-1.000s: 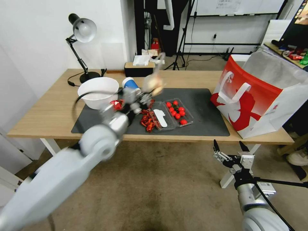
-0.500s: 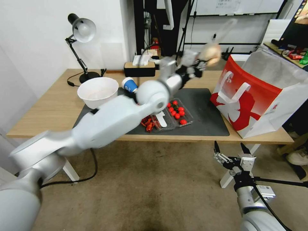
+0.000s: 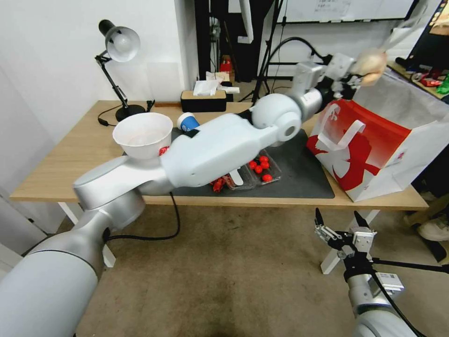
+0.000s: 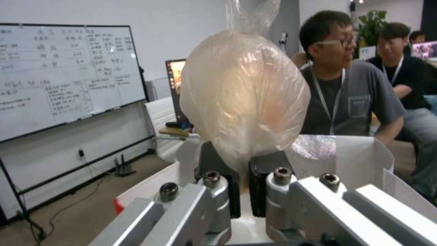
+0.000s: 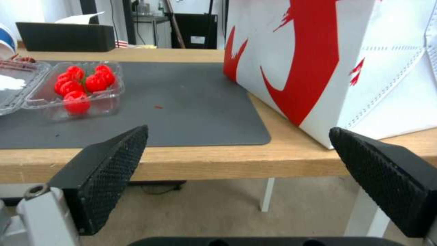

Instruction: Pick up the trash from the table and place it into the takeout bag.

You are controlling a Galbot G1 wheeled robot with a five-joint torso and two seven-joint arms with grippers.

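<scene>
Spanning the scene, the table carries a dark grey mat along its near edge. The takeout bag stands upright at the table's right end, partly on the mat's right edge, mouth open upward. The left arm reaches across the table, over the mat, toward that bag. A white bowl sits at the mat's far left corner, with a blue paper cup lying just beside it. A clear tray of red tomatoes rests near the mat's near edge, lid folded open to its left.

The left gripper is up above the bag's far left rim, its jaws pinched tight on the end opposite the tied neck of a clear bag with beige lump, which is off the table, above the open mouth. The right gripper is just in front of the table's near edge, jaws spread wide, holding nothing.
</scene>
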